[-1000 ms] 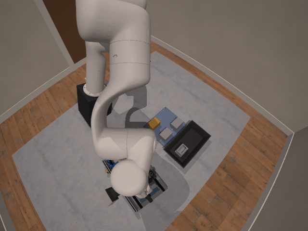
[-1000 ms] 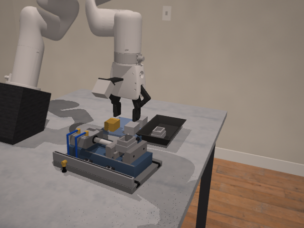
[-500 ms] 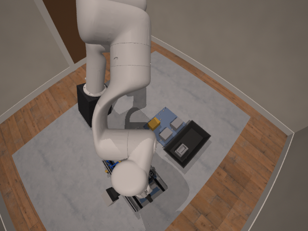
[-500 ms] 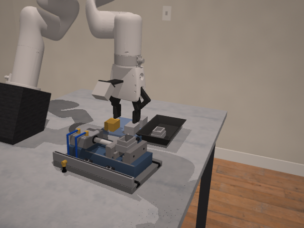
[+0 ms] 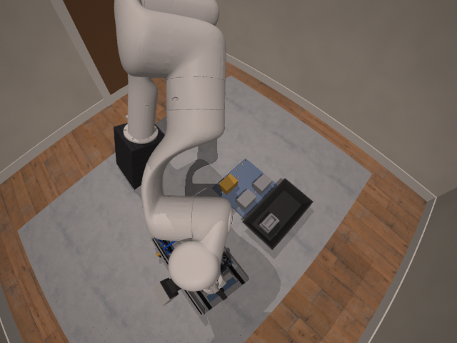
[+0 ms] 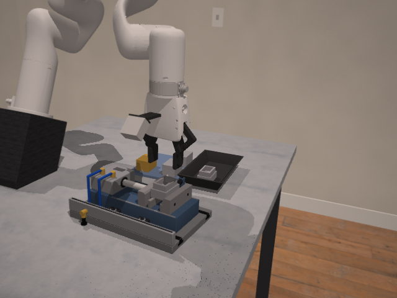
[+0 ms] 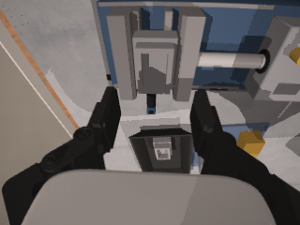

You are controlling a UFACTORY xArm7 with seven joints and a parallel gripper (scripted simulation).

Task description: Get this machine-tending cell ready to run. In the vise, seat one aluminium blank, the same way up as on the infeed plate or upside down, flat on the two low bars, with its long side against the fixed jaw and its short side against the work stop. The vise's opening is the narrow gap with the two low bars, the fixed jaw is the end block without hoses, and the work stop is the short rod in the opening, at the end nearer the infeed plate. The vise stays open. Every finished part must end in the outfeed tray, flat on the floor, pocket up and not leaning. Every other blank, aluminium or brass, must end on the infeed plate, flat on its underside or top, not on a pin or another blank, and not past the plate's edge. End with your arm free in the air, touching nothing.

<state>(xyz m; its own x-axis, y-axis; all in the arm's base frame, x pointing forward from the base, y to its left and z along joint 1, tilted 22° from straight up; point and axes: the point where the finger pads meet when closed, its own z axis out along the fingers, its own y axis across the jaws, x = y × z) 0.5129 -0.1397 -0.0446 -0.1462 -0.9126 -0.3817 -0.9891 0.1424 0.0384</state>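
the hand (image 6: 165,159) hangs above the vise (image 6: 150,195), its two black fingers spread wide with nothing between them and touching nothing. in the wrist view the fingers frame the vise opening, where one finished part (image 7: 155,58) with its pocket up sits between the grey jaw blocks.

from left to right on the bench (image 6: 224,154): the black pedestal (image 6: 28,144) of the arm, then the vise on its blue base with two blue hoses (image 6: 94,184) at its left end. behind it lies the blue infeed plate (image 5: 241,173), carrying one brass blank (image 5: 228,182) and two aluminium blanks (image 5: 245,198), (image 5: 263,182), each lying flat and apart from the others. farthest right is the black outfeed tray (image 5: 295,197), with a second finished part (image 5: 268,223) flat on its floor, pocket up.
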